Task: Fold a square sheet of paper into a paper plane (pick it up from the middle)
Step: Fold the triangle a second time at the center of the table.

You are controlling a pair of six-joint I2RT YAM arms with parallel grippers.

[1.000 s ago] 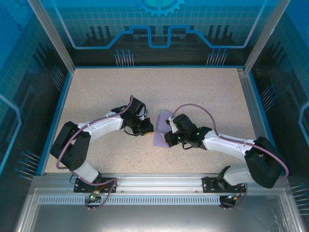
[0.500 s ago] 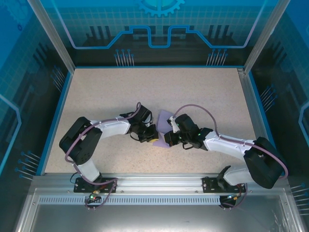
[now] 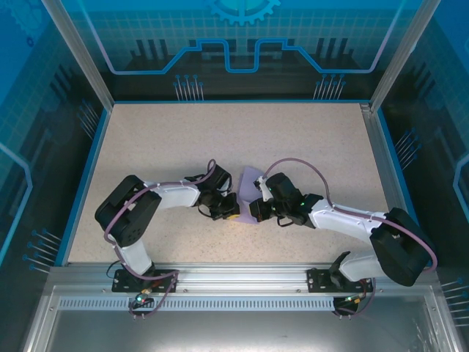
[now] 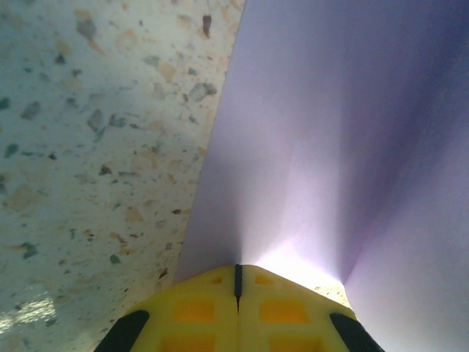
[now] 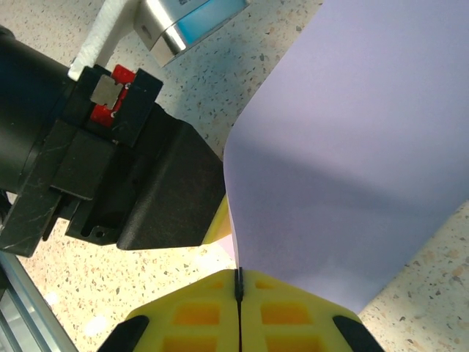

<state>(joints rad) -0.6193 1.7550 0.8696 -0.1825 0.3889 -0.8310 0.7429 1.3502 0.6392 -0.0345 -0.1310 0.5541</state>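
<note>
Pincers sit closest: left pincer [image 4: 237,270] and right pincer [image 5: 239,275] are each closed tight on the near part of the square sheet of paper [image 3: 251,180], mid-worktop [image 3: 308,139]. Pulling apart could tear it. Uneven lifting could buckle it. Farther out, the free edge may drag askew.

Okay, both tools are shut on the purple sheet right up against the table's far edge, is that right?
Not the far edge. The left tool and right tool are both shut on the purple sheet, but it sits near the middle of the table, as the top view shows.
</note>
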